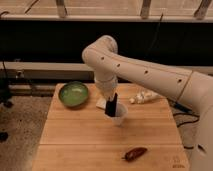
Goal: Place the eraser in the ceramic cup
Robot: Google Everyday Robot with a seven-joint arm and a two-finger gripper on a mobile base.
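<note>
While the white arm [150, 75] reaches in from the right edge of the camera view, it rises leftward to a rounded elbow above the back of the wooden table [75, 140] and then turns straight down, so that the wrist hangs almost vertically. At the end of that downward link the gripper [110, 96] sits low over the middle of the table, just right of the green bowl [74, 94], and it is clamped on the upper end of the eraser [111, 106]. That black block hangs tilted, its top leaning to the right and its lower end to the left, clear of the tabletop. Its lower part overlaps the left side of the ceramic cup [120, 116], which stands upright on the wood directly below and slightly right of the gripper; whether the eraser's tip is already inside the cup's mouth or only at its rim cannot be told. A flat whitish piece [101, 104] lies just behind the cup on its left. A crumpled white object [143, 97] rests further right near the arm, and a reddish-brown elongated item [135, 153] lies near the front edge, well apart from the cup.
</note>
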